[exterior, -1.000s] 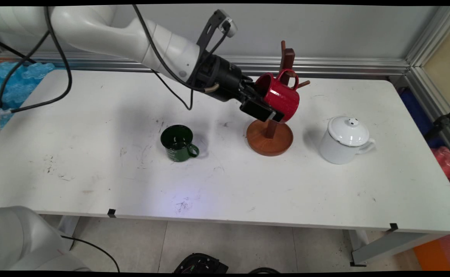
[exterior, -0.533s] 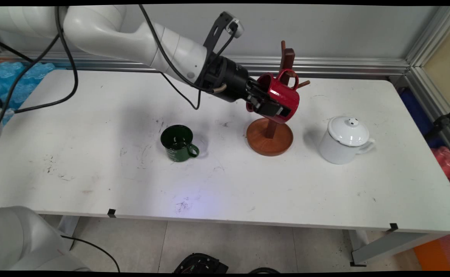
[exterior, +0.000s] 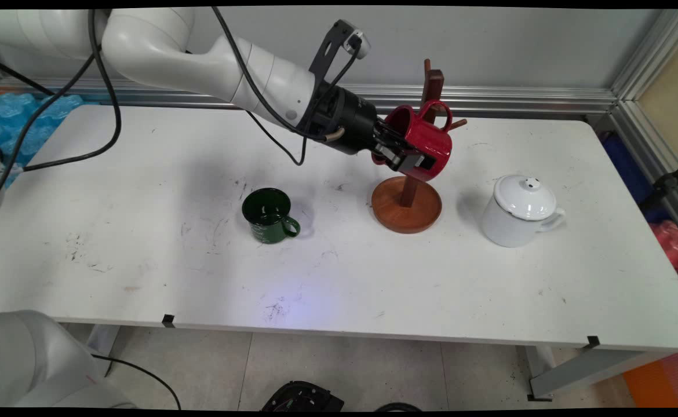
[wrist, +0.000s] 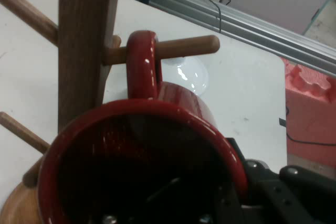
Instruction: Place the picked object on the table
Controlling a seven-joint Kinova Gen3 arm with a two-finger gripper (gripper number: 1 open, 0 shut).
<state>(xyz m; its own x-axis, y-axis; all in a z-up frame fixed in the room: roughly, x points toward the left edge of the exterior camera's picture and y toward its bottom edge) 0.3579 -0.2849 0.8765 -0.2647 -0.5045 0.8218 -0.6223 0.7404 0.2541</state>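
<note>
At the far left, a crumpled blue plastic sheet (exterior: pixel 23 119) lies at the table's back corner, well apart from everything else. Further right, a dark green enamel mug (exterior: pixel 269 215) stands upright on the white table (exterior: pixel 142 231), its handle turned to the right and toward the camera, untouched.

Next comes the black two-finger gripper (exterior: pixel 404 159), clamped on the wall of a glossy red enamel mug (exterior: pixel 423 141): one finger sits inside the cup, the other outside against its side. The mug is held off the table, tipped on its side with the mouth facing back toward the arm.

Over the last second the gripper has closed on the mug, which was already hanging on the wooden mug tree with a round base (exterior: pixel 407 204). In the hand view, the mug's red loop handle (wrist: pixel 143 62) still has a wooden peg (wrist: pixel 181 48) running through it, close beside the post. The gripper has only just taken hold, and the mug has not yet been lifted off the peg.

To the right, well clear of the tree, a white enamel lidded pot (exterior: pixel 518 211) stands upright.
</note>
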